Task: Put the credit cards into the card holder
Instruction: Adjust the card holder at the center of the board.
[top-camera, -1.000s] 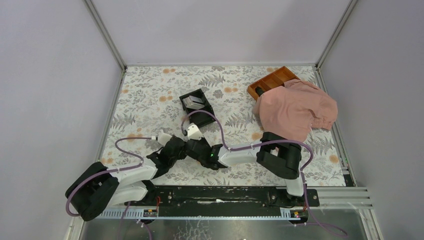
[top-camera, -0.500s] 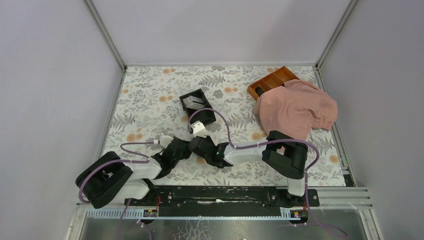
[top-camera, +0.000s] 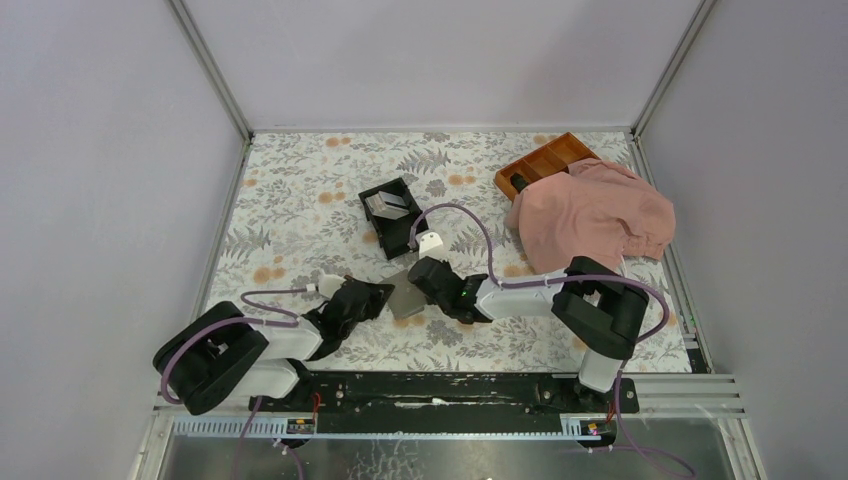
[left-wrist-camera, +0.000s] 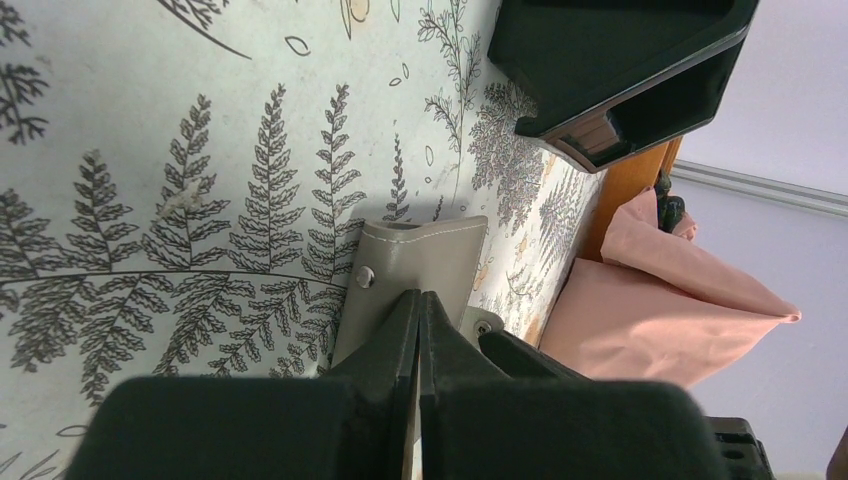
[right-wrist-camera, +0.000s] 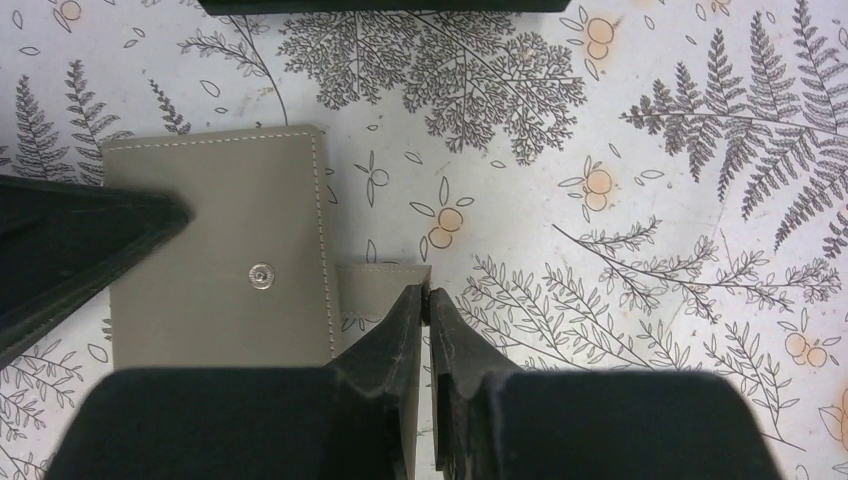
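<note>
The grey-taupe card holder (top-camera: 405, 301) lies on the fern-print mat between my two grippers. In the right wrist view it (right-wrist-camera: 220, 220) shows a metal snap stud and a short strap tab (right-wrist-camera: 372, 283). My right gripper (right-wrist-camera: 427, 293) is shut on that tab's end. My left gripper (left-wrist-camera: 418, 296) is shut and presses on top of the card holder, and one of its fingers (right-wrist-camera: 90, 235) crosses the holder. From above, the left gripper (top-camera: 383, 294) and right gripper (top-camera: 414, 288) sit close together. Pale grey credit cards (top-camera: 385, 203) stand in the black box.
The black two-compartment box (top-camera: 403, 236) sits just behind the grippers. A pink cloth (top-camera: 590, 215) lies at the right, partly over an orange-brown divided tray (top-camera: 545, 160). Purple cables loop over both arms.
My right gripper has pulled right and back, away from the left gripper. The card holder now shows between them. The left gripper stayed almost in place.
</note>
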